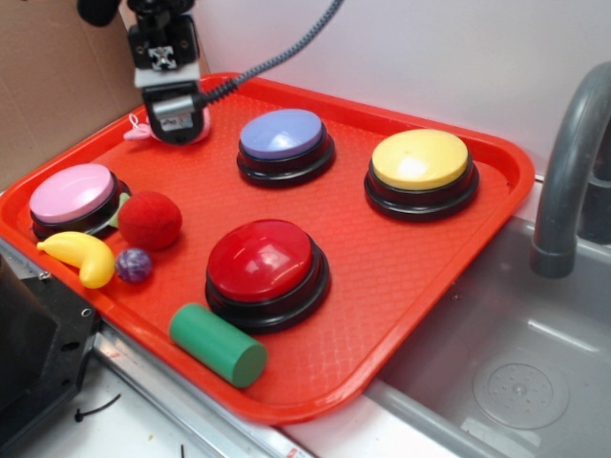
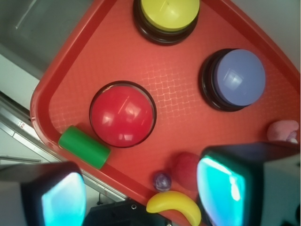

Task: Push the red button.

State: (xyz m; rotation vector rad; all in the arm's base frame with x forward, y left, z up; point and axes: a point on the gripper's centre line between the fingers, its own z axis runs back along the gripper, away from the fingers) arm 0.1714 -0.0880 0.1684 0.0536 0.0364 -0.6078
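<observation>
Your gripper [image 1: 174, 122] hangs spread at the tray's [image 1: 420, 315] far corner. The green cylinder [image 1: 218, 344] lies just beside the red button [image 1: 261, 260]; the fuzzy ball [image 1: 149, 219] sits nearby.

Even, bright overhead light, soft short shadows on the tray [image 1: 401, 315]; white glare streaks on the red button [image 1: 260, 260] dome in both views; wrist view has the gripper fingers [image 2: 221, 188] blurred at the bottom edge, glowing cyan, with the tray's far corners slightly soft.
</observation>
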